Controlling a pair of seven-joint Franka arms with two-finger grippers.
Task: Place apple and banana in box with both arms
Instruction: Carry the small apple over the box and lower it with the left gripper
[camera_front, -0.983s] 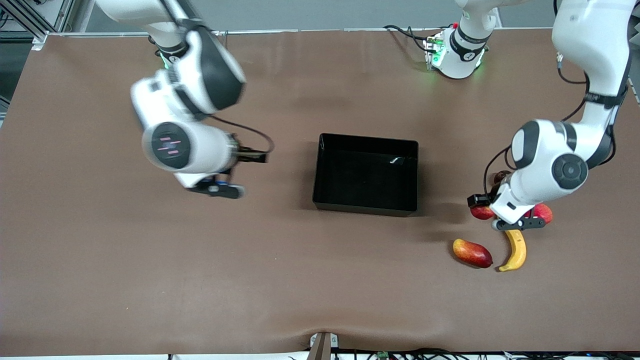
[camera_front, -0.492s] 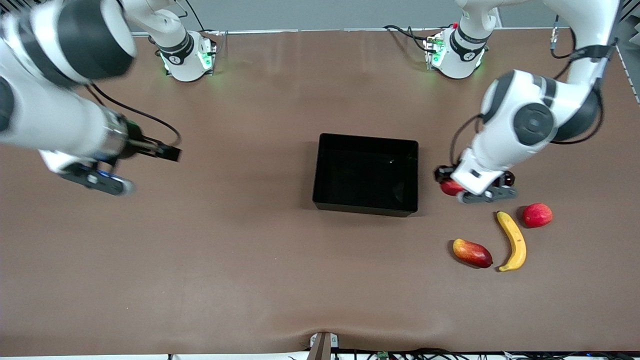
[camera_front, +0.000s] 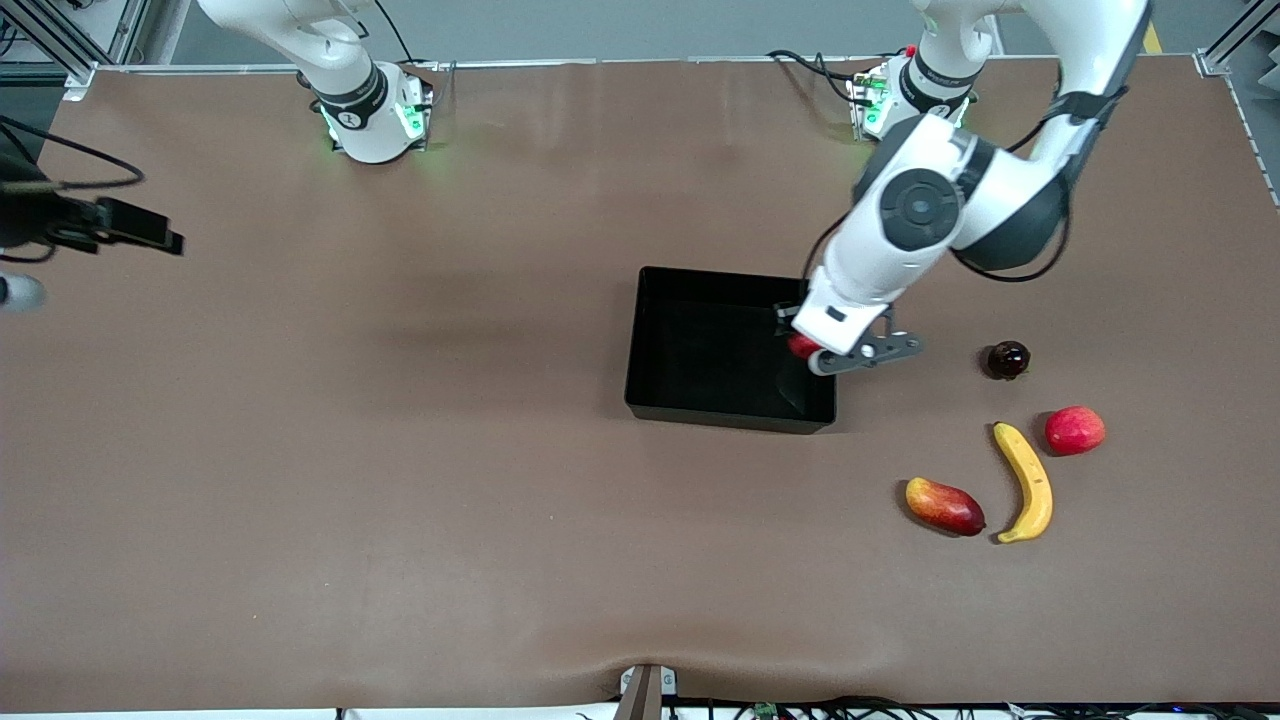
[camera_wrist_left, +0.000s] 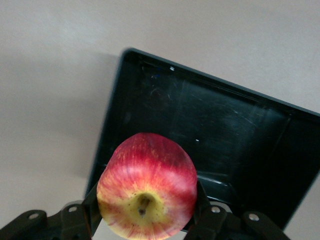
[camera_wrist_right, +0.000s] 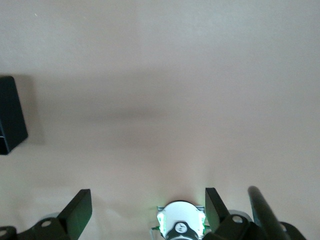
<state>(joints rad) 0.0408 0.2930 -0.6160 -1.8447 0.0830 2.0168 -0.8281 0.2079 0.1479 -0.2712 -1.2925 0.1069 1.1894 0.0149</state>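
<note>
My left gripper (camera_front: 810, 350) is shut on the apple (camera_front: 800, 346), red with a yellow speckled stem end, and holds it over the box's end toward the left arm. The left wrist view shows the apple (camera_wrist_left: 147, 185) between the black fingers (camera_wrist_left: 202, 200), with the box (camera_wrist_left: 210, 125) below. The box (camera_front: 730, 415) is a glossy black bin at mid-table with nothing inside. The banana (camera_front: 1025, 483) lies on the table toward the left arm's end, nearer the front camera than the box. My right gripper (camera_front: 140, 228) is open and empty over the right arm's end of the table.
A red-and-yellow mango-like fruit (camera_front: 944, 506) lies beside the banana. A smooth red-pink round fruit (camera_front: 1075, 430) and a small dark fruit (camera_front: 1007, 359) lie near it. The right wrist view shows the box's corner (camera_wrist_right: 10, 115) and the arm's base (camera_wrist_right: 181, 225).
My left gripper has lifted the apple from among the fruits and carried it over the box. My right arm has swung away from the box toward its own end of the table.
</note>
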